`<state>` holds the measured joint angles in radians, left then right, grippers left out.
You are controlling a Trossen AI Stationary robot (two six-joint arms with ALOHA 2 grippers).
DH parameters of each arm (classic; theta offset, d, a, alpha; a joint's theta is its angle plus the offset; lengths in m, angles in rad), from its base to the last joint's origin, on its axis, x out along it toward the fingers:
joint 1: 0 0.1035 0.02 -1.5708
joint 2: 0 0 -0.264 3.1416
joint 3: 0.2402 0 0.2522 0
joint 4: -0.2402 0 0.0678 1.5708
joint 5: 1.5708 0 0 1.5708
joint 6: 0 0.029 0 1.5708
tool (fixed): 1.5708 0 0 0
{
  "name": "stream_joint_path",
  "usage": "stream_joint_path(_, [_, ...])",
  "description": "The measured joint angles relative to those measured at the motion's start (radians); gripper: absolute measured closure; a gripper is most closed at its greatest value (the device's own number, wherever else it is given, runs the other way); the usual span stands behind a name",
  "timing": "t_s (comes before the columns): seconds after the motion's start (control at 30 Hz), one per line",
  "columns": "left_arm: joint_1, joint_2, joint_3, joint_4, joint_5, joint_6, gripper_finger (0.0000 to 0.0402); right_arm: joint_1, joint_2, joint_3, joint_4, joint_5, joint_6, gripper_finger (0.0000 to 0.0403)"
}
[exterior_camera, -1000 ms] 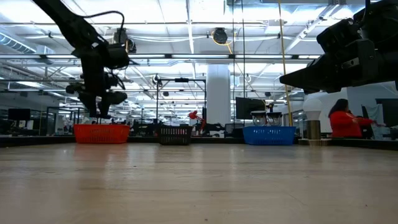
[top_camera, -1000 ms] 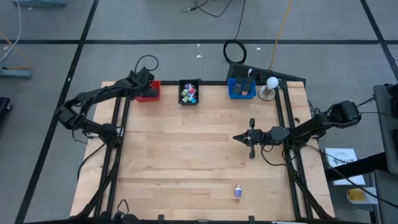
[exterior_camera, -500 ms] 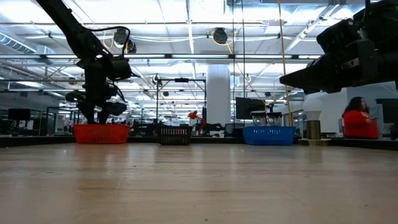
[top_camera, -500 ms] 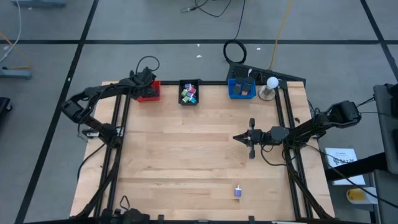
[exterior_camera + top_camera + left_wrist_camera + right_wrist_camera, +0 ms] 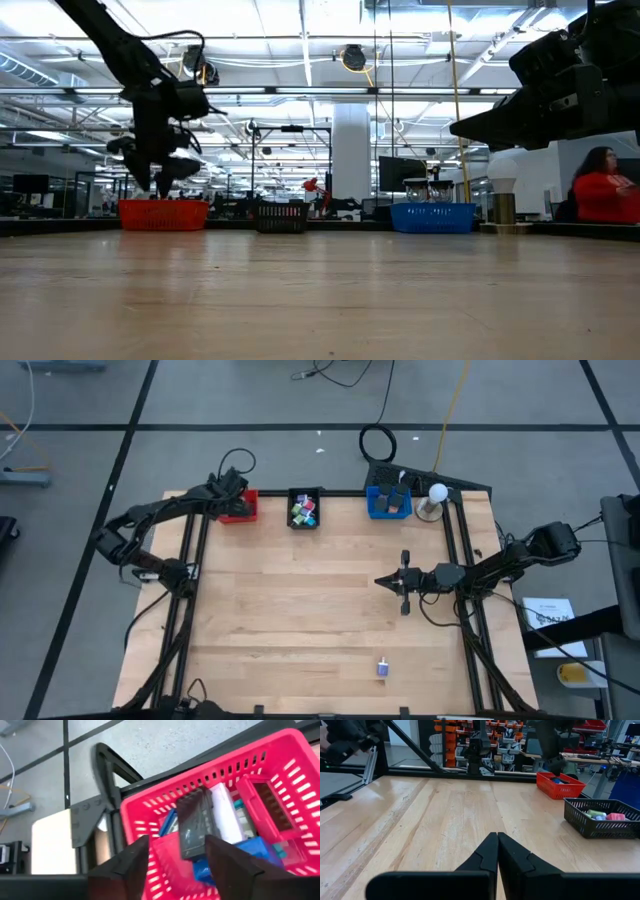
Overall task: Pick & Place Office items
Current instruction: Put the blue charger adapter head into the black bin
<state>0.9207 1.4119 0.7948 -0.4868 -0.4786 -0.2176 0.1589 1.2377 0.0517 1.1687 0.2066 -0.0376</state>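
My left gripper (image 5: 229, 498) (image 5: 176, 842) hangs open over the red tray (image 5: 244, 511) (image 5: 200, 770) at the table's far left. In that tray lie several office items, with a black block (image 5: 196, 822) on top just beyond the fingertips. I cannot tell whether the block touches a finger. The black tray (image 5: 292, 510) in the far middle holds several coloured items (image 5: 602, 814). One small blue and white item (image 5: 382, 667) lies alone near the table's front edge. My right gripper (image 5: 381, 582) (image 5: 497, 838) is shut and level above the table's right middle.
A blue tray (image 5: 388, 505) (image 5: 432, 217) and a white ball-shaped lamp (image 5: 436, 493) stand at the far right. Bare wood stretches between the trays and the front edge. In the room behind the table a person in red (image 5: 600, 190) sits.
My left gripper has stayed over the red tray and its fingers have spread a little wider. The person in red behind the table has shifted to the right.
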Motion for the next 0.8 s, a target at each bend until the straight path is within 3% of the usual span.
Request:
stream_joint_path(0.2, [-0.030,-0.125,-0.021,-0.029,0.026,0.029,0.0294,0.000,0.000,0.000,0.000,0.001,0.000,0.0402])
stream_joint_path(0.37, [-0.105,-0.258,-0.143,0.113,0.090,0.029,0.0385,0.000,0.000,0.000,0.000,0.001,0.000,0.0401])
stream_joint_path(0.5, [-0.197,-0.364,-0.296,0.361,0.231,0.055,0.0387,0.000,0.000,0.000,0.001,0.001,0.001,0.0402])
stream_joint_path(0.7, [-0.327,-0.399,-0.478,0.733,0.605,0.111,0.0391,0.000,0.000,0.000,0.001,0.003,0.049,0.0396])
stream_joint_path(0.8, [-0.398,-0.398,-0.522,0.874,0.631,0.104,0.0398,0.000,0.000,0.000,0.002,0.003,0.052,0.0395])
